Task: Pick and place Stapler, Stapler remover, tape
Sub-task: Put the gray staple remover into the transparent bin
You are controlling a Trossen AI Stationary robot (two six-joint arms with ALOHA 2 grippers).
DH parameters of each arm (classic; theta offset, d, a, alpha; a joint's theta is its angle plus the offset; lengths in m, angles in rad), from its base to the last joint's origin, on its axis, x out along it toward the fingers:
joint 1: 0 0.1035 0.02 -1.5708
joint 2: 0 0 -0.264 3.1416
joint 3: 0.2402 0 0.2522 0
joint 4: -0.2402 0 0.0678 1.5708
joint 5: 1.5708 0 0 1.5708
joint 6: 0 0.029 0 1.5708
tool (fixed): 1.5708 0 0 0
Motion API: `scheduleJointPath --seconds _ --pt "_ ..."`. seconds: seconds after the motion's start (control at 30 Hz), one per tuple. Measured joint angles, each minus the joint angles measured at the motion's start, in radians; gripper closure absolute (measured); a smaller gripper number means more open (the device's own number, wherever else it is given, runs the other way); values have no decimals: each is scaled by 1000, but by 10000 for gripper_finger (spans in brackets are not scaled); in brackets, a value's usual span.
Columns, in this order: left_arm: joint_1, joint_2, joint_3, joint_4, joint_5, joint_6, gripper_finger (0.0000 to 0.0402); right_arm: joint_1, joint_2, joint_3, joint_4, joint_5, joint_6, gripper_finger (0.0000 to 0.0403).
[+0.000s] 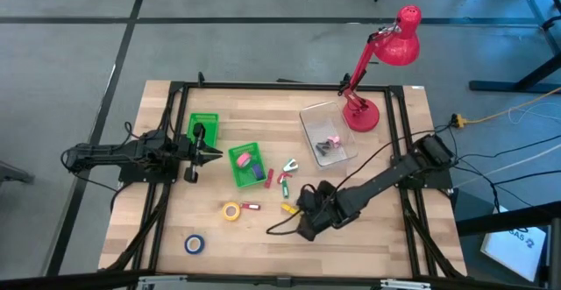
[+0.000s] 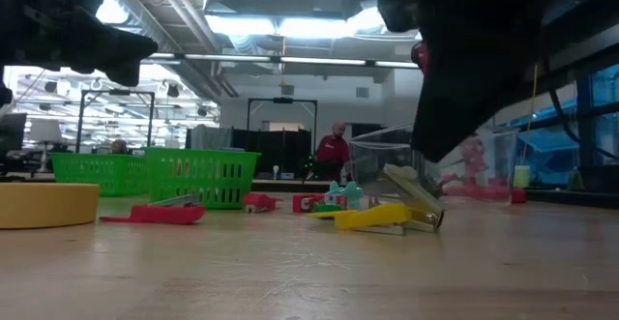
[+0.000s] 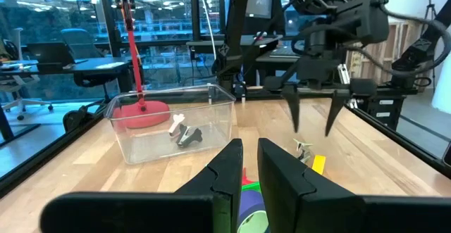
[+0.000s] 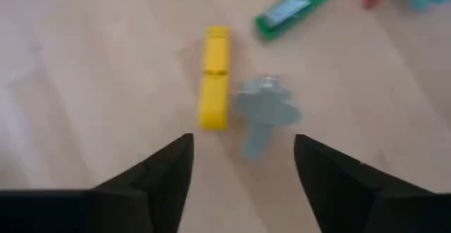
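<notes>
overhead, table-level, two wrist views

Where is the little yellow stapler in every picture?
High view: the yellow stapler lies just left of the right gripper.
Low view: centre right, on the table.
Left wrist view: under the other arm's open fingers.
Right wrist view: upper middle.
Shared landmark: the grey staple remover beside it.

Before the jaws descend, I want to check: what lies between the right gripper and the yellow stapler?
Right wrist view: the grey staple remover lies partly between the open right gripper and the yellow stapler.
</notes>
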Motion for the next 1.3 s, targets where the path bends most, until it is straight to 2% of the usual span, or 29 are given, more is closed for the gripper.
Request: scheduleJointPath --seconds 0.17,0.3,0.43,0.6,0.73,0.93,1.3 --pt "0 0 0 0 0 0 359 -17 1 -45 69 -19 22 148" --pt "0 0 0 0 0 0 359 -25 1 -95 149 -27 23 164" --pt "0 0 0 0 0 0 359 -59 19 -129 158 -30 34 181" --pt "0 0 0 0 0 0 359 -84 35 -129 198 -30 27 205" --pt "0 0 0 0 0 0 359 -85 35 -116 200 -32 -2 254" --pt "0 0 0 0 0 0 359 -85 35 -115 184 -37 -5 362" --pt "0 0 0 0 0 0 359 -83 31 -115 174 -37 -4 365"
